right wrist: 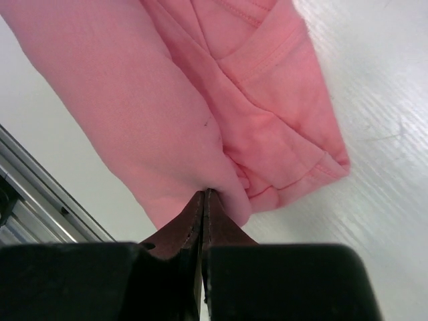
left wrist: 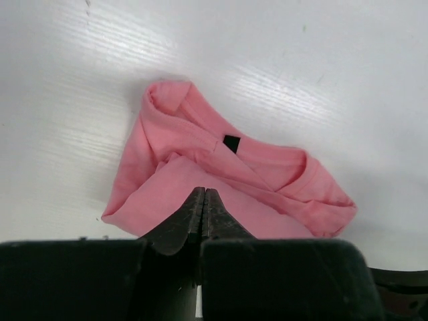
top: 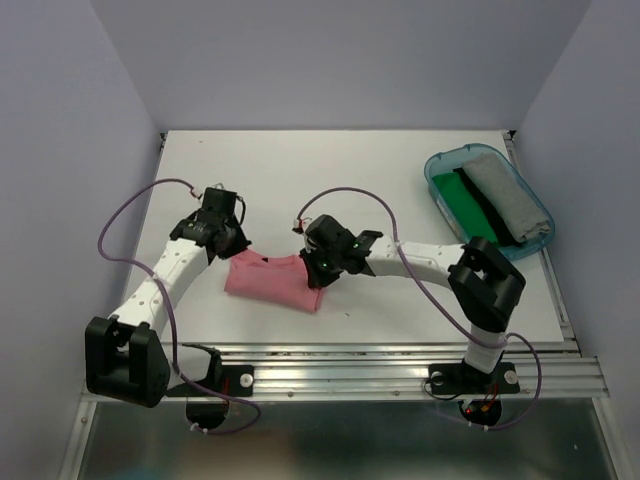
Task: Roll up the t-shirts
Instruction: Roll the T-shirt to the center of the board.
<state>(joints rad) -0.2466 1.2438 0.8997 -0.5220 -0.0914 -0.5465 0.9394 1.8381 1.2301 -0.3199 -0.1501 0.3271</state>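
Note:
The salmon-pink t-shirt (top: pixel 272 283) lies bunched in a short loose roll on the white table, between both arms. My left gripper (top: pixel 235 247) is at its left end. In the left wrist view the jaws (left wrist: pixel 204 192) are shut, with their tips over the pink t-shirt (left wrist: pixel 221 180), and no cloth shows between them. My right gripper (top: pixel 318 270) is at the shirt's right end. In the right wrist view it (right wrist: pixel 204 194) is shut, and the pink t-shirt (right wrist: pixel 167 114) puckers into its tips. A grey t-shirt (top: pixel 503 195) and a green t-shirt (top: pixel 468 205) lie in the tub.
The teal see-through tub (top: pixel 440 160) stands at the back right of the table (top: pixel 350 170). A metal rail (top: pixel 400 365) runs along the near edge by the arm bases. Purple-grey walls close in the left, right and back sides.

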